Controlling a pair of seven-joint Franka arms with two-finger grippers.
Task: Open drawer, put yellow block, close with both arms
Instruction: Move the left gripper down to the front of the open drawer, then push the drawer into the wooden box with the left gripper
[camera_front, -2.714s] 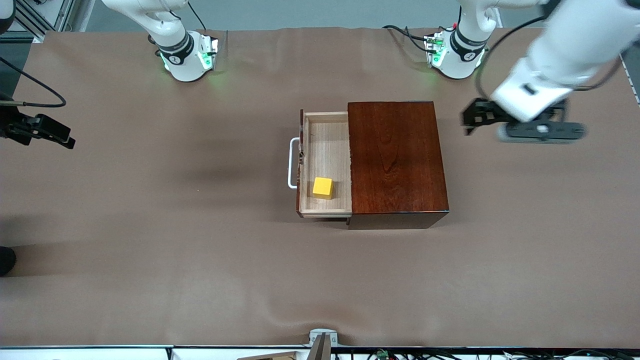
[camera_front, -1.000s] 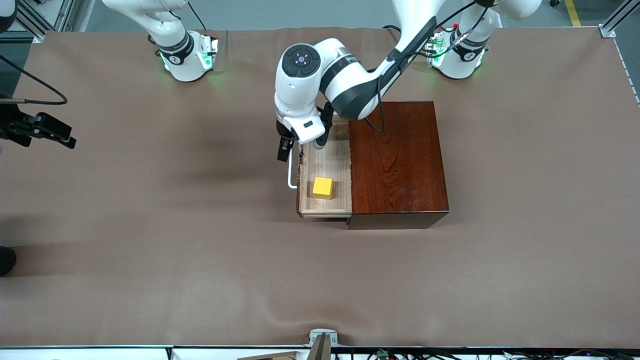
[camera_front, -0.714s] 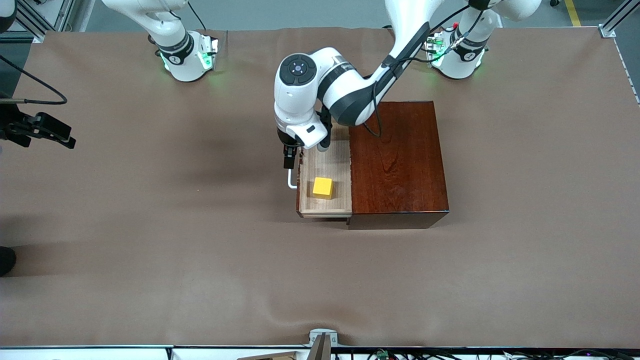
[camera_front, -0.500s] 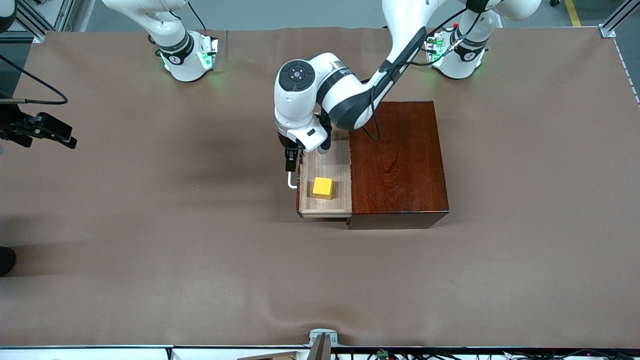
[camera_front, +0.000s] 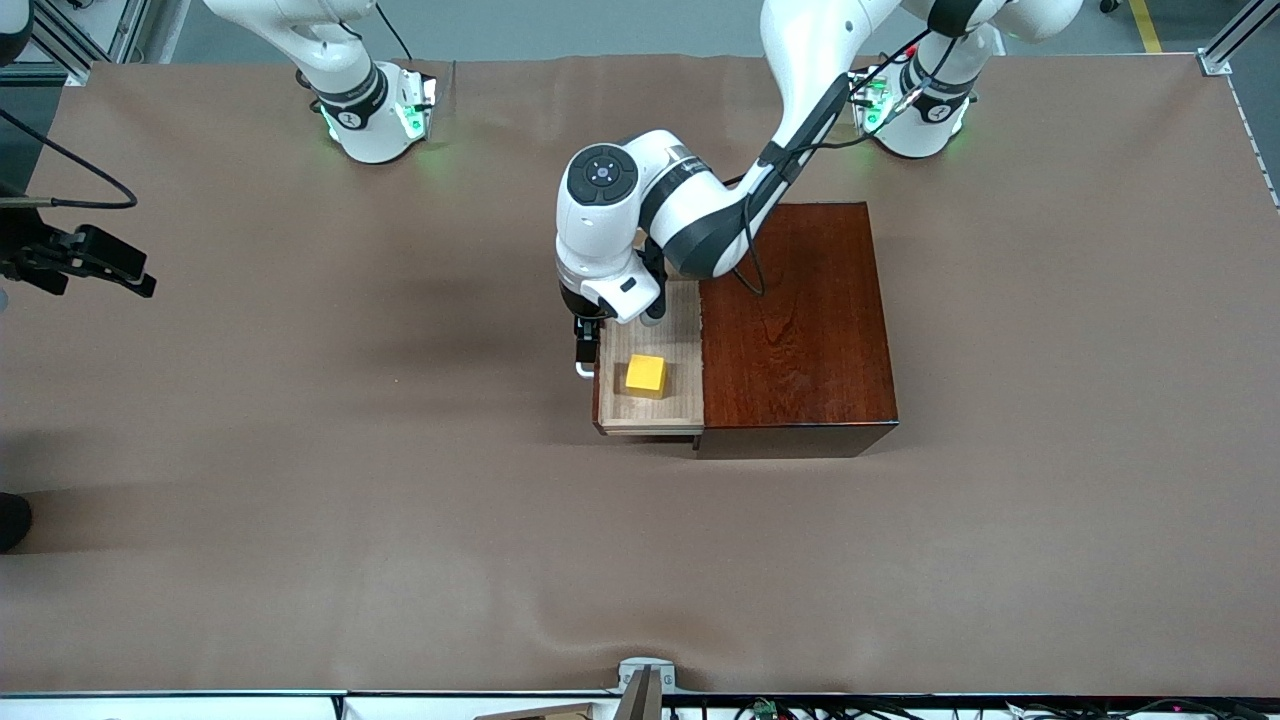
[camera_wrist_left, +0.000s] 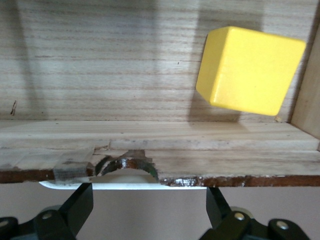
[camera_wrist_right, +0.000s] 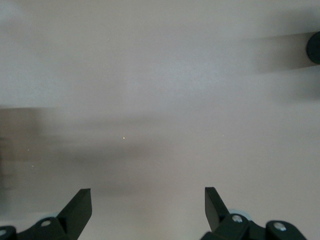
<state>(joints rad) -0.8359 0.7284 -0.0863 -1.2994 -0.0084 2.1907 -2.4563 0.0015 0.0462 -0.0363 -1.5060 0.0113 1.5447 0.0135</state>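
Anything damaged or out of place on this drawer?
Yes: the drawer's front edge is chipped beside the white handle, with splintered wood and a curved gouge. The yellow block sits in the tray; nothing else stands out.

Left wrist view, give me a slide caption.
Left gripper open over the white handle of the open drawer, yellow block inside.

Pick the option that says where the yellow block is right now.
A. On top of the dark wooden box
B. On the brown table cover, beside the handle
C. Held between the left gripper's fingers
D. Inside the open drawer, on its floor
D: the yellow block sits on the pale floor of the open drawer, while the left gripper stands open at the handle, holding nothing.
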